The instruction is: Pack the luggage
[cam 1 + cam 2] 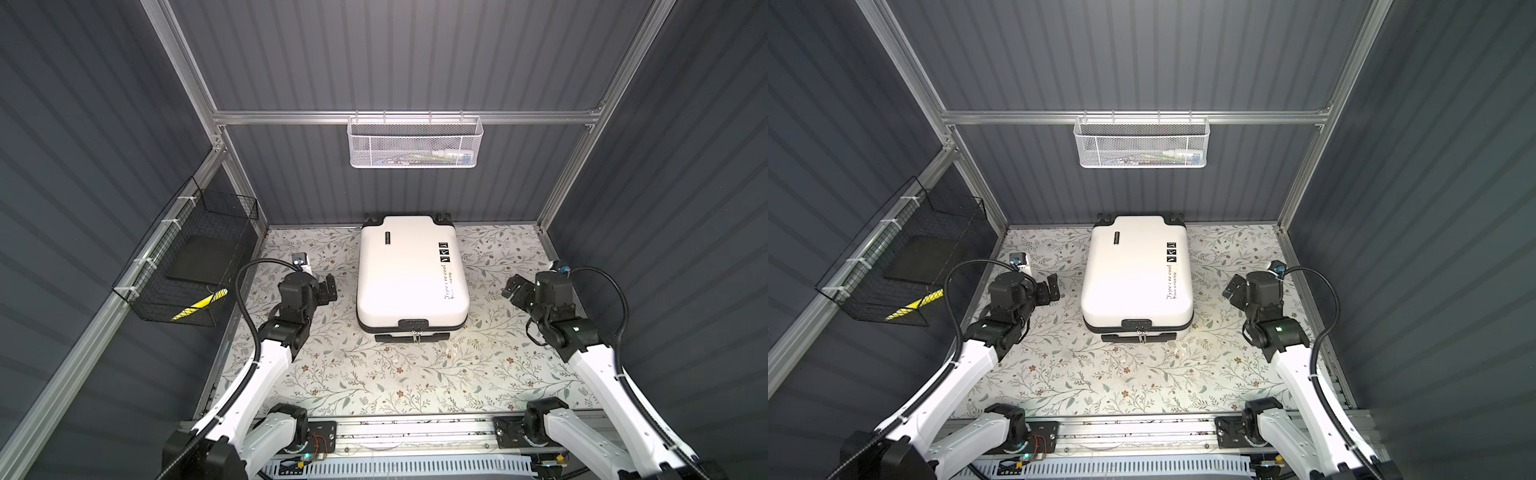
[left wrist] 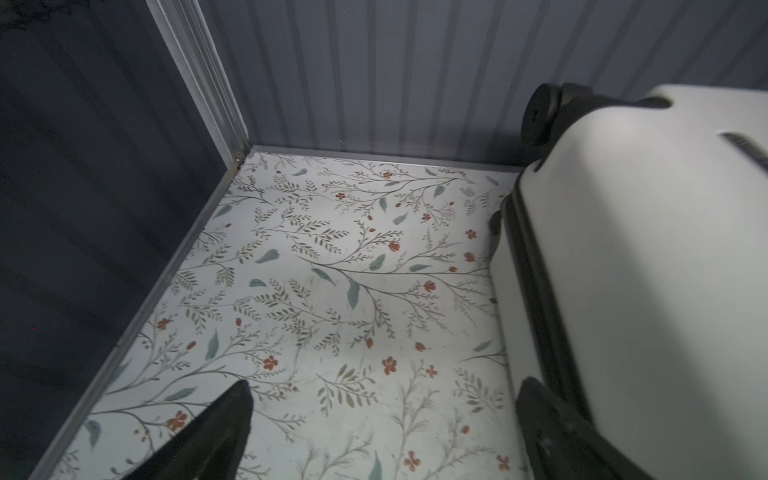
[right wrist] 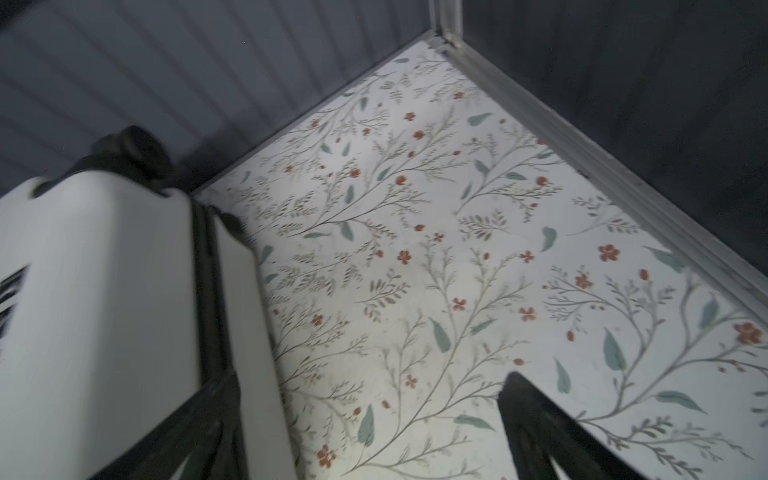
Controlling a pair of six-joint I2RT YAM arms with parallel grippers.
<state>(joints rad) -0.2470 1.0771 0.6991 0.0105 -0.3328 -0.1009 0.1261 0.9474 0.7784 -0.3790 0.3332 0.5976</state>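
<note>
The luggage [image 1: 409, 274] [image 1: 1136, 274], a small white hard-shell suitcase with black script on its lid, lies flat and closed at the back middle of the floral table. Its wheels face the back wall and its handle [image 1: 411, 337] faces the front. My left gripper [image 1: 328, 289] [image 1: 1051, 289] hovers just left of it, open and empty. In the left wrist view the left gripper [image 2: 384, 399] frames bare table beside the shell [image 2: 644, 270]. My right gripper [image 1: 513, 289] [image 1: 1233, 287] hovers to the right, also open and empty. The right wrist view has the right gripper [image 3: 372, 384] beside the shell [image 3: 95, 311].
A white mesh basket [image 1: 415, 143] holding small items hangs on the back rail. A black wire basket [image 1: 187, 266] on the left wall holds a dark flat thing and a yellow-and-black item [image 1: 199, 305]. Floral table [image 1: 374, 374] lies in front; grey walls close three sides.
</note>
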